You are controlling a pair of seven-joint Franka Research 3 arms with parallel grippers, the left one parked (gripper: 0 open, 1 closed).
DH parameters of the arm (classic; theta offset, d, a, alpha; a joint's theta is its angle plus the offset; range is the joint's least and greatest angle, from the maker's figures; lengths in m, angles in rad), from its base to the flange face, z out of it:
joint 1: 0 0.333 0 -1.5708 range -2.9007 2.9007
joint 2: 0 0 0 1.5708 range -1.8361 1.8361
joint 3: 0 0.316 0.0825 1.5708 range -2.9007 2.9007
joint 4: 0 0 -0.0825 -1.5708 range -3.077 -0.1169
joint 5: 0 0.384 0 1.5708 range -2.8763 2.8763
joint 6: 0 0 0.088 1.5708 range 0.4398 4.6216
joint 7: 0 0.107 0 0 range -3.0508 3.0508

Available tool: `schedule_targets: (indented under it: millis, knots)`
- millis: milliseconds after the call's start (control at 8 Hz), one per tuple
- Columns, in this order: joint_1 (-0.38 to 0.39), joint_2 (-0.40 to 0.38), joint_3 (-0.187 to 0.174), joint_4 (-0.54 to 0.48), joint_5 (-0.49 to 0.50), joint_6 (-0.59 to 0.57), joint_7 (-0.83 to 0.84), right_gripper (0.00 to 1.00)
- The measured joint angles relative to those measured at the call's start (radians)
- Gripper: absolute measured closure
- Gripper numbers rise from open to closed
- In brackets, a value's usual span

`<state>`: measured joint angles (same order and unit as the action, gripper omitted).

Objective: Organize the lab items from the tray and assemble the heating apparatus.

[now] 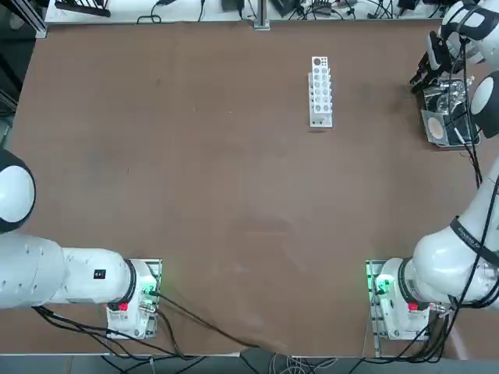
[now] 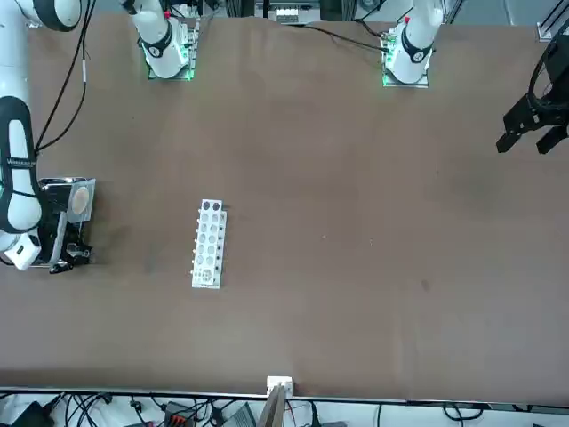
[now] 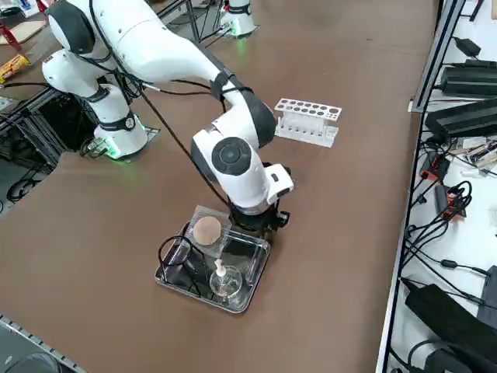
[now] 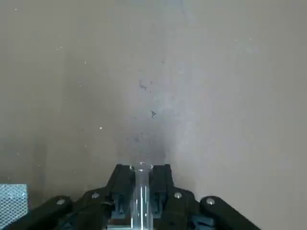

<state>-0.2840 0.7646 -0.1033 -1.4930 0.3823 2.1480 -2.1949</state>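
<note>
From overhead, the tray [image 1: 448,117] sits at the surface's [image 1: 195,195] far right edge, under the right arm. From the side, burner [image 3: 224,280], wire tripod [image 3: 177,254] and mesh square [image 3: 206,230] lie in it. At the wrist, the right pincer [image 4: 142,173] is clenched on a thin clear tube [image 4: 142,196] (likely fragile, slippery glass): hold gently, mid-length.

The brown table [image 1: 195,195] carries a white rack [image 1: 320,91] and, apparently flat, a metal tray [image 3: 247,289].
</note>
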Motion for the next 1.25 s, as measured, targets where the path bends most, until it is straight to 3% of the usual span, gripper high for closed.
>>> schedule_targets:
  millis: [750,1250]
  knots:
    - [0.012,-0.034,0.003,0.011,-0.003,-0.017,-0.002,0.77]
    - [0.03,-0.08,0.004,0.11,0.0,-0.176,0.106,0.77]
